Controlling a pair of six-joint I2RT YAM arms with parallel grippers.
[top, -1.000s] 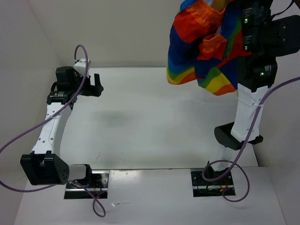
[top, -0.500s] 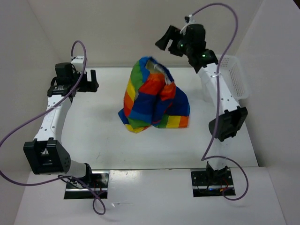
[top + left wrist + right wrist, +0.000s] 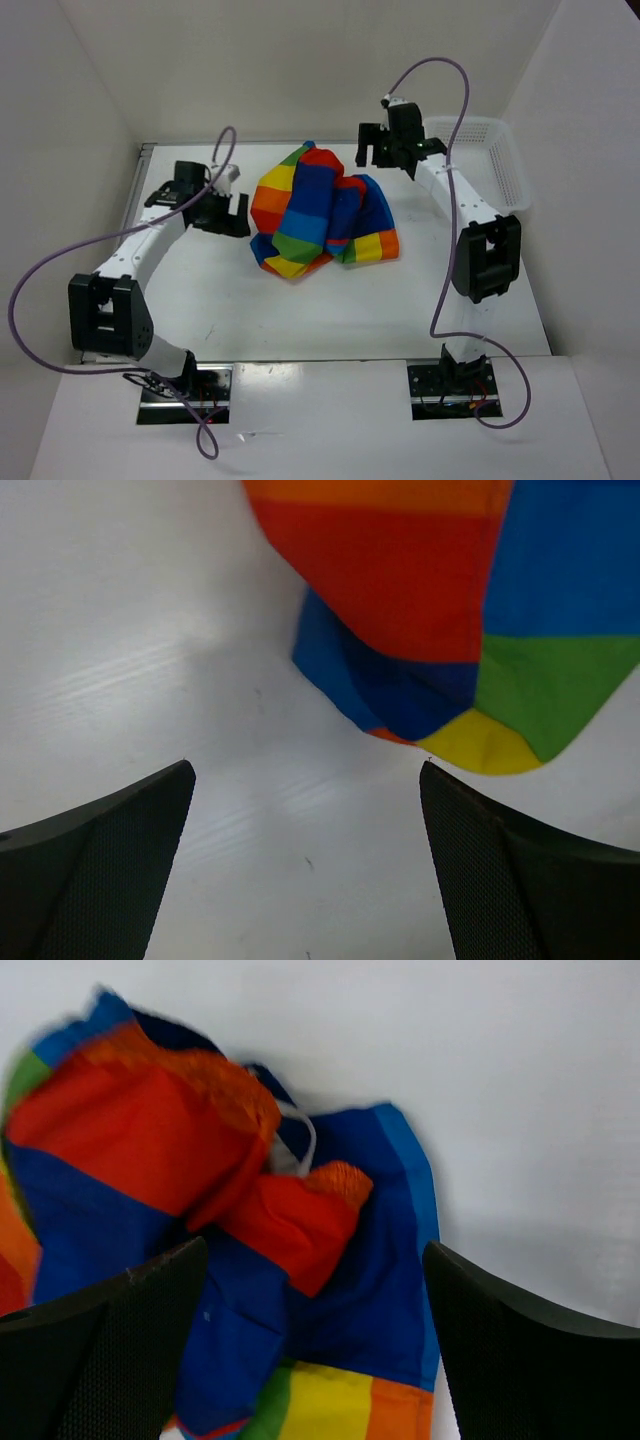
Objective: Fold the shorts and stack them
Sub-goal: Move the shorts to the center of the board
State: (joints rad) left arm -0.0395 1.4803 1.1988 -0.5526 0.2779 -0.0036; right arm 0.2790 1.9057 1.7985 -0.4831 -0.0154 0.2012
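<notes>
The shorts (image 3: 320,215), in rainbow blocks of red, orange, yellow, green and blue, lie crumpled in a heap on the middle of the white table (image 3: 330,310). My left gripper (image 3: 240,214) stands open just left of the heap. In the left wrist view its jaws (image 3: 308,767) frame bare table, with the shorts' yellow and blue corner (image 3: 420,630) just ahead. My right gripper (image 3: 375,150) hangs open above the heap's far right side. In the right wrist view the shorts (image 3: 250,1290) lie below the spread gripper (image 3: 315,1245), untouched.
A white lattice basket (image 3: 500,165) stands at the table's far right, beside the right arm. White walls close the table in at the back and on both sides. Purple cables loop from both arms.
The right gripper opened and let the shorts fall from high up onto the table, then came down behind them. The left gripper moved right, up to the heap's left edge.
</notes>
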